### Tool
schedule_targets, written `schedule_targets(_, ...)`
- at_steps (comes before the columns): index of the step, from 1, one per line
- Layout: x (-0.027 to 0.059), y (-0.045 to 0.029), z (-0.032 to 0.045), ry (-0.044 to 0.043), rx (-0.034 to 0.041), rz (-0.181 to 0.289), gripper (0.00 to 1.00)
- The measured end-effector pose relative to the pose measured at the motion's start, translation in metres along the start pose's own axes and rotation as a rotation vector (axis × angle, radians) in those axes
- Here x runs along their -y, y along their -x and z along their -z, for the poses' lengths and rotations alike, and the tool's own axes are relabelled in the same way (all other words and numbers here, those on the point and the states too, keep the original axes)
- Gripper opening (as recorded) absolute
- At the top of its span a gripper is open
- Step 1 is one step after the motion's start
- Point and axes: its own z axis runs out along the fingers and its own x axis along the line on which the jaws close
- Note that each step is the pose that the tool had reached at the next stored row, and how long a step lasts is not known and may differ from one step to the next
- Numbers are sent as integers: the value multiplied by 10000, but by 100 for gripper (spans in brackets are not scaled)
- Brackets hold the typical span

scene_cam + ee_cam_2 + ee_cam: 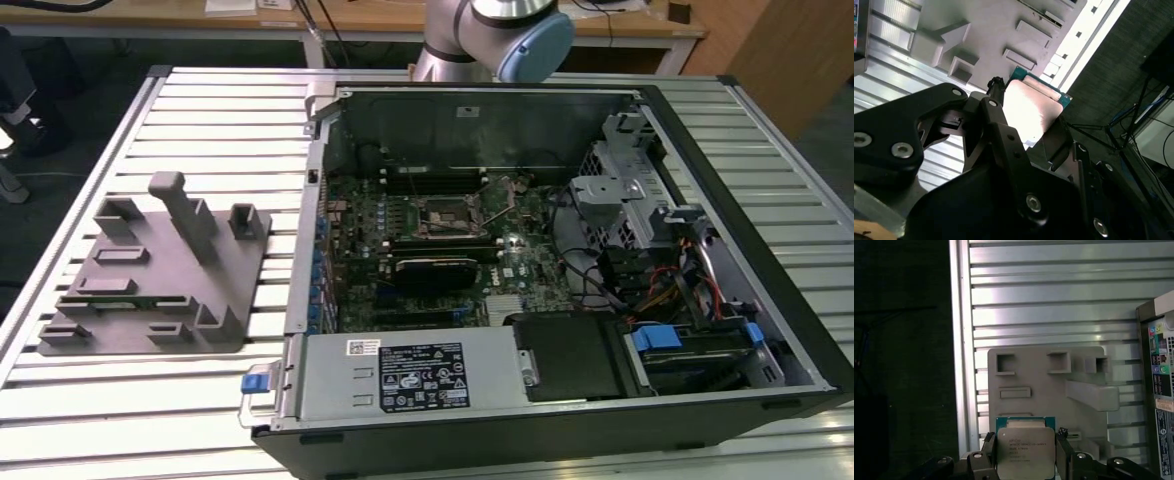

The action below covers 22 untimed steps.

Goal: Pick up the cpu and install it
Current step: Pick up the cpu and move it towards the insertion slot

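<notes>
Claw (1026, 451) fingers (1064, 452) pinch the cpu (1026, 447) by two opposite edges, one black finger on each side. In the first wrist view the chip's silver lid faces the camera. Several lines of dark print run across the lid, and they are too fine to make out. A thin green rim of board shows around the lid.

In the second wrist view the claw (1028, 116) shows from the side with the cpu (1031, 107) between its tips. Glare washes the lid out there, so no writing shows, and one green corner sticks out past the finger.

The cpu hangs in front of the grey tray (1054, 390), clear of its blocks and recesses. The tray lies on the slatted metal table (1054, 300), close to the table's edge.

The rear of the case (1161, 390) shows in the first wrist view, with coloured ports (1156, 337) and a white label (1165, 425) whose print cannot be read.

In the exterior view the tray (147, 290) lies on the table (214, 120) at that view's left, just beside the open case (747, 250). The motherboard (441, 260) lies inside the case, with its socket (447, 215) near the middle. The power supply carries a black label (424, 378) and a small white sticker (360, 348), both printed too small to read. The arm (501, 35) stands behind the case.
</notes>
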Motion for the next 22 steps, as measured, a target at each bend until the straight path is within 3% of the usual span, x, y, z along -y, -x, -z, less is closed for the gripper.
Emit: schedule_targets(22,-28,378,-17,0,1,0,55)
